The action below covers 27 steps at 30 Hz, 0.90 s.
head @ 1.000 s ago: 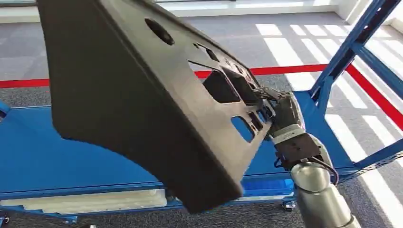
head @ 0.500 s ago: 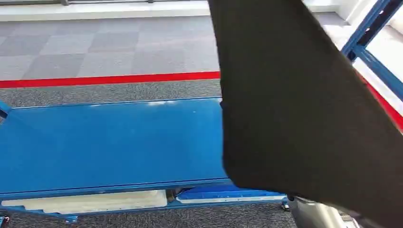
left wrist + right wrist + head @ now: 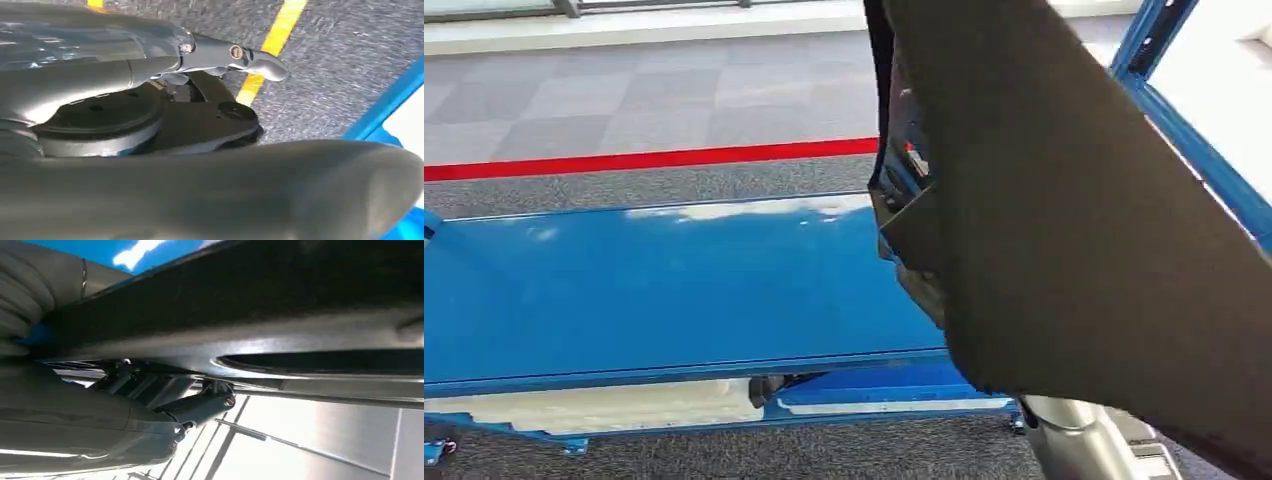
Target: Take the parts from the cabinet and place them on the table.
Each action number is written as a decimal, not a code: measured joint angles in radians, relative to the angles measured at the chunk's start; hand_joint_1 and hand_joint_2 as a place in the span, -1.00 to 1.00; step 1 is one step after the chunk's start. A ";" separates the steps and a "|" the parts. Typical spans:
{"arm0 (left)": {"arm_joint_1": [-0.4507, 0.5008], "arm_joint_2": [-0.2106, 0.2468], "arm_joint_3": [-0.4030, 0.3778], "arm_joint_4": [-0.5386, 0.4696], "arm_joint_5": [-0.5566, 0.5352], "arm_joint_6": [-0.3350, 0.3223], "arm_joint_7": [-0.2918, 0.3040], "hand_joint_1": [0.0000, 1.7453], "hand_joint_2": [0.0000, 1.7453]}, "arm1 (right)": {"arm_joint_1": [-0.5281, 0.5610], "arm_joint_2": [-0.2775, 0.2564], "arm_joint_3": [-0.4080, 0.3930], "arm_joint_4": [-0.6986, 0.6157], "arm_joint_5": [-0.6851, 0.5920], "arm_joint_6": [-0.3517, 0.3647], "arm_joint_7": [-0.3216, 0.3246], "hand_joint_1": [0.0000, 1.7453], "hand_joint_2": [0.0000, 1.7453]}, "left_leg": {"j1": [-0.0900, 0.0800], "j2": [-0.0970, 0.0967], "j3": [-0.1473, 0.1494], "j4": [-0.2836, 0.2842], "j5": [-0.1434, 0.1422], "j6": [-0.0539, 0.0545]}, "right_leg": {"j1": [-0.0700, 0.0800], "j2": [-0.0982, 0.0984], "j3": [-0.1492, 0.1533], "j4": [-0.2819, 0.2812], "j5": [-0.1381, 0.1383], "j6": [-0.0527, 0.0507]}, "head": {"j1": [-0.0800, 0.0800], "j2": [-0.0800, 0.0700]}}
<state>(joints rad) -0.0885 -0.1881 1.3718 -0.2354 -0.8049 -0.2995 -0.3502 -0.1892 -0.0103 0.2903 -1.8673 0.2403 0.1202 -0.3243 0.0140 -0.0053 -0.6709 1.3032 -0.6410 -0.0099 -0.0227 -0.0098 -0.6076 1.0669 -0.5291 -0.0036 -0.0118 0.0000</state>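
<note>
- A large black part, a flat moulded panel, is held up in the air on the right, tilted, well above the blue bench and not resting on it.
- The panel hides most of the right side of the scene from the head view, including the bench's right end and part of the blue frame post behind it.
- The right hand is closed on the panel's edge: from the wrist, the grey thumb and the darker fingers lie on opposite faces of the black part.
- The right arm's silver forearm shows beneath the panel at the near right.
- The left hand hangs over grey carpet beside a yellow floor line, holding nothing; its fingers look extended.
- Beyond the bench a red floor line crosses the carpet.
- A white slab lies on the lower shelf under the bench.
</note>
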 joint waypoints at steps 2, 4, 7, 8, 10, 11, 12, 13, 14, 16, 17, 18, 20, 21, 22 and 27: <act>-0.001 0.000 0.002 0.000 -0.001 0.000 0.000 -1.00 1.00 | -0.001 -0.002 0.004 0.002 -0.003 0.003 -0.001 1.00 1.00 | -0.013 -0.001 0.116 -0.176 0.063 0.031 | 0.009 0.000 -0.005 0.000 0.009 -0.001 | 0.000 0.000; -0.002 0.005 0.002 0.001 -0.003 0.000 0.000 -1.00 1.00 | -0.003 -0.004 0.007 0.003 -0.005 0.004 -0.002 1.00 1.00 | -0.028 0.001 0.169 -0.272 0.062 0.057 | 0.011 -0.001 -0.011 -0.001 0.019 0.007 | 0.001 0.000; -0.002 0.003 0.003 0.001 -0.003 0.000 -0.002 -1.00 1.00 | -0.004 -0.006 0.011 0.006 -0.006 0.006 -0.002 1.00 1.00 | -0.039 0.000 0.162 -0.275 0.076 0.057 | -0.002 -0.004 -0.014 -0.008 0.037 0.029 | 0.000 0.000; -0.001 0.003 0.004 0.001 -0.003 0.000 -0.002 -1.00 1.00 | -0.004 -0.007 0.011 0.006 -0.006 0.006 -0.002 1.00 1.00 | -0.035 0.001 0.163 -0.292 0.093 0.059 | 0.003 -0.002 -0.015 -0.010 0.040 0.038 | 0.000 0.000; -0.005 0.003 0.005 0.001 -0.003 0.000 -0.003 -1.00 1.00 | -0.007 -0.014 0.013 0.010 -0.006 0.008 -0.002 1.00 1.00 | -0.026 0.008 0.150 -0.305 0.116 0.061 | 0.002 0.004 -0.026 0.031 -0.029 0.038 | 0.001 0.000; -0.006 0.002 0.005 0.002 -0.003 0.000 -0.002 -1.00 1.00 | -0.009 -0.018 0.014 0.013 -0.007 0.009 -0.002 1.00 1.00 | -0.026 0.008 0.137 -0.303 0.124 0.062 | 0.002 0.004 -0.044 0.092 -0.085 0.039 | 0.002 0.000; -0.005 0.001 0.005 0.002 -0.003 0.000 -0.002 -1.00 1.00 | -0.009 -0.020 0.014 0.015 -0.007 0.010 -0.002 1.00 1.00 | -0.026 0.009 0.126 -0.302 0.129 0.062 | 0.002 0.004 -0.060 0.152 -0.125 0.041 | 0.001 0.000; -0.004 0.000 0.005 0.004 -0.003 -0.002 -0.001 -1.00 1.00 | -0.008 -0.025 0.017 0.019 -0.008 0.014 -0.002 1.00 1.00 | -0.027 0.011 0.110 -0.299 0.139 0.061 | 0.002 0.004 -0.076 0.229 -0.158 0.045 | 0.001 0.000; -0.004 0.000 0.005 0.004 -0.003 -0.002 0.000 -1.00 1.00 | -0.008 -0.029 0.018 0.023 -0.011 0.016 -0.002 1.00 1.00 | -0.026 0.013 0.097 -0.296 0.147 0.059 | 0.002 0.004 -0.074 0.259 -0.153 0.049 | 0.001 0.000; -0.003 -0.001 0.006 0.004 -0.003 -0.004 0.002 -1.00 1.00 | -0.009 -0.033 0.020 0.027 -0.016 0.016 -0.002 1.00 1.00 | -0.025 0.014 0.077 -0.291 0.158 0.055 | 0.000 0.004 -0.031 0.220 -0.103 0.056 | 0.001 0.000; -0.004 -0.001 0.007 0.004 -0.003 -0.005 0.004 -1.00 1.00 | -0.011 -0.035 0.023 0.029 -0.021 0.016 -0.002 1.00 1.00 | -0.022 0.014 0.061 -0.283 0.165 0.049 | -0.001 0.003 0.043 0.114 -0.055 0.062 | 0.001 0.000; -0.004 -0.002 0.007 0.005 -0.003 -0.006 0.006 -1.00 1.00 | -0.013 -0.037 0.026 0.030 -0.026 0.017 -0.002 1.00 1.00 | -0.021 0.014 0.052 -0.274 0.169 0.045 | -0.002 0.003 0.100 0.029 -0.039 0.063 | 0.002 0.000; -0.004 -0.002 0.008 0.005 -0.003 -0.006 0.011 -1.00 1.00 | -0.016 -0.039 0.029 0.031 -0.029 0.018 -0.002 1.00 1.00 | -0.026 0.014 0.036 -0.260 0.176 0.036 | 0.005 0.008 0.133 -0.040 -0.068 0.049 | 0.001 0.000; -0.003 -0.002 0.008 0.005 -0.003 -0.006 0.013 -1.00 1.00 | -0.014 -0.040 0.029 0.031 -0.030 0.018 -0.002 1.00 1.00 | -0.027 0.014 0.034 -0.259 0.184 0.033 | 0.005 0.008 0.128 -0.041 -0.068 0.046 | 0.001 0.000; -0.003 -0.002 0.008 0.005 -0.003 -0.006 0.014 -1.00 1.00 | -0.014 -0.042 0.029 0.032 -0.031 0.018 -0.002 1.00 1.00 | -0.027 0.014 0.032 -0.259 0.189 0.030 | 0.006 0.008 0.125 -0.041 -0.067 0.041 | 0.001 0.000; 0.000 -0.002 0.009 0.005 -0.003 -0.002 0.018 -1.00 1.00 | -0.015 -0.043 0.035 0.036 -0.043 0.019 -0.003 1.00 1.00 | -0.016 0.010 -0.014 -0.129 0.042 -0.001 | 0.001 -0.001 0.070 -0.042 -0.019 -0.010 | -0.002 0.000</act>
<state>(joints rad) -0.0881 -0.1896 1.3809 -0.2308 -0.8083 -0.3014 -0.3319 -0.2042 -0.0538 0.3254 -1.8311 0.1968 0.1392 -0.3273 -0.0018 0.0048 -0.6846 1.1738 -0.5987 -0.0107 -0.0218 -0.0107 -0.5374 1.0249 -0.5485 -0.0132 -0.0133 0.0000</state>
